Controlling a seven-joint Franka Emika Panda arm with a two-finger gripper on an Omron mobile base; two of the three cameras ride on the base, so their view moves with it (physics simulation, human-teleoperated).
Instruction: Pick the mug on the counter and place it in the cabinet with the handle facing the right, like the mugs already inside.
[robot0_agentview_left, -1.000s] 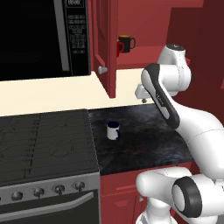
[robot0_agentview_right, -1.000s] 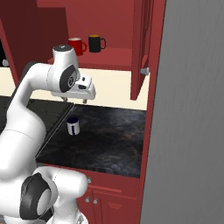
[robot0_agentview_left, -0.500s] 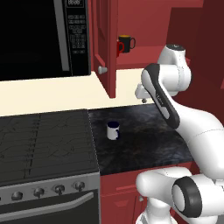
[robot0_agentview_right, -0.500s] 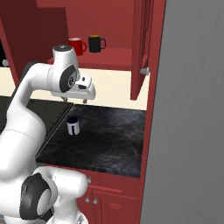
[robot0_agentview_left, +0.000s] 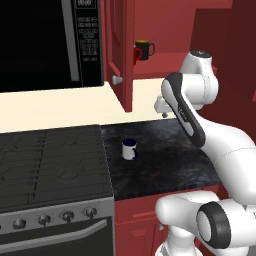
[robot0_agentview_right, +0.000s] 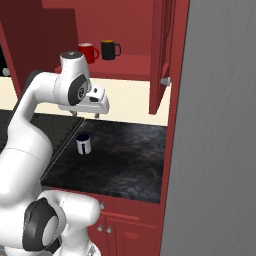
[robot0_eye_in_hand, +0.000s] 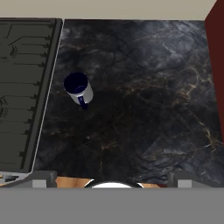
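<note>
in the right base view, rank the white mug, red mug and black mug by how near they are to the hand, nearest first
1. The white mug, on the counter just below the open hand.
2. The red mug, on the cabinet shelf above the hand.
3. The black mug, beside the red one on its right; it looks slightly farther, but these two are nearly too close to call.

A glossy black stone counter (robot0_eye_in_hand: 144, 100), veined with faint gold and grey marbling, carries a smooth white mug (robot0_eye_in_hand: 79, 89) that looks glazed, its inside and loop handle (robot0_eye_in_hand: 82, 103) dark navy. Beside it, the stove (robot0_agentview_left: 50, 165) shows matt dark grates above a brushed-metal front with rounded silver knobs. The cabinet (robot0_agentview_right: 161, 50) wears flat, even red paint with a small shiny metal knob (robot0_agentview_right: 165, 81).
</note>
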